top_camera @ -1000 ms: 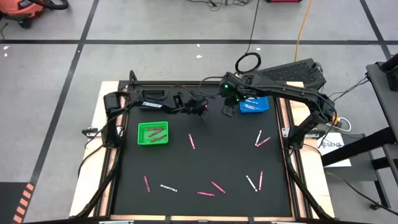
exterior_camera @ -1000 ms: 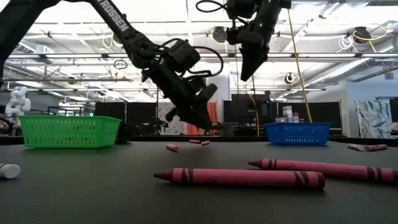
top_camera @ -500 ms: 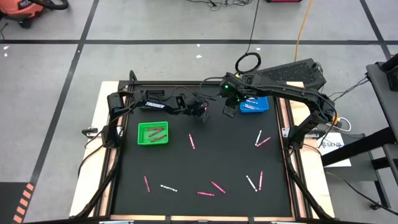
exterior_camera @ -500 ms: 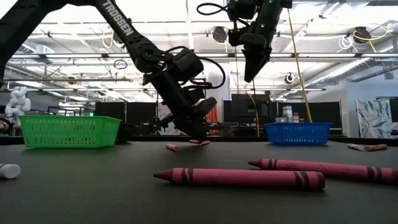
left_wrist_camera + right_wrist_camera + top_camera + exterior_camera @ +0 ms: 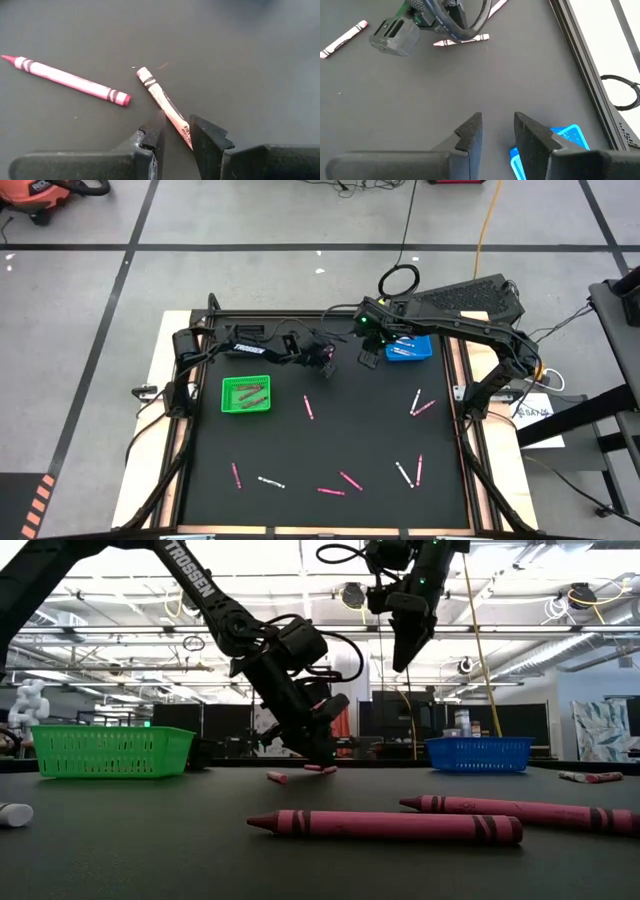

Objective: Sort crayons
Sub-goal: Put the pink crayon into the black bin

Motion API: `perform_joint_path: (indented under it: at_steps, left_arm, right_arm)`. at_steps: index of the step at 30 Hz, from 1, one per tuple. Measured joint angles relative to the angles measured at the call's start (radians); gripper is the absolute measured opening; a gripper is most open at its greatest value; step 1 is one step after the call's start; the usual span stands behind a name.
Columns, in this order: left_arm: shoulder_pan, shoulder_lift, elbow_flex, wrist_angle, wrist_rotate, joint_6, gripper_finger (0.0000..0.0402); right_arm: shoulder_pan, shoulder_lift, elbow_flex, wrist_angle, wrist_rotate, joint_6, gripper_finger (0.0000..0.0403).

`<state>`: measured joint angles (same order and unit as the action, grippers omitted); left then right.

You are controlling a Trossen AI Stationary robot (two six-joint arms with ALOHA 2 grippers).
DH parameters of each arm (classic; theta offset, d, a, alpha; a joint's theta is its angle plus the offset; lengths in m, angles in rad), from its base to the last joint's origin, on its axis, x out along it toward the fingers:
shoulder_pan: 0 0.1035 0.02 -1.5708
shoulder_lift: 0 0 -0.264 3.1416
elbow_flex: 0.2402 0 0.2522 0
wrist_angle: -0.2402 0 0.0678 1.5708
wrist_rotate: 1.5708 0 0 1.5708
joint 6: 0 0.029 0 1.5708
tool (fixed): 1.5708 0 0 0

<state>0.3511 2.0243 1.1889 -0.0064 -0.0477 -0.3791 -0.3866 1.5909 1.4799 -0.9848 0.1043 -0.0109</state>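
A: The left end effector (image 5: 175, 132) is down at the far middle of the black surface (image 5: 330, 440), fingers set narrowly apart around the end of a pale pink crayon (image 5: 165, 102) that lies flat – not yet clamped, I'd judge. A second pink crayon (image 5: 67, 80) lies just beside it.

B: And the right end effector (image 5: 497, 131)?

A: It hangs high beside the blue tray (image 5: 408, 348), fingers narrowly apart and empty. Other crayons lie scattered over the near half of the surface; some already sit in the green tray (image 5: 246, 395).

B: What could go wrong?

A: The fingers straddle only the crayon's end, so closing might pivot it out or roll it away. The neighbour is near enough to get nudged.

B: Which view tells you that?

A: Only the left wrist view shows the crayon between the fingers. From above the arm hides it – the low view shows just the fingertips (image 5: 322, 752) close to the surface by two small sticks
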Motion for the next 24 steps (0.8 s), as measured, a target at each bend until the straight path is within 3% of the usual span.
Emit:
perform_joint_path:
  at_steps: [13,24]
  left_arm:
    - [0.001,0.035,0.002,0.008,-0.03,-0.08,0.0092]
    - [-0.024,0.035,0.003,-0.039,-0.025,0.066,0.0089]
  right_arm:
    - [0.0,0.0,0.0,0.0,0.0,0.0,0.01]
    - [0.0,0.0,0.0,0.0,0.0,-0.002,0.01]
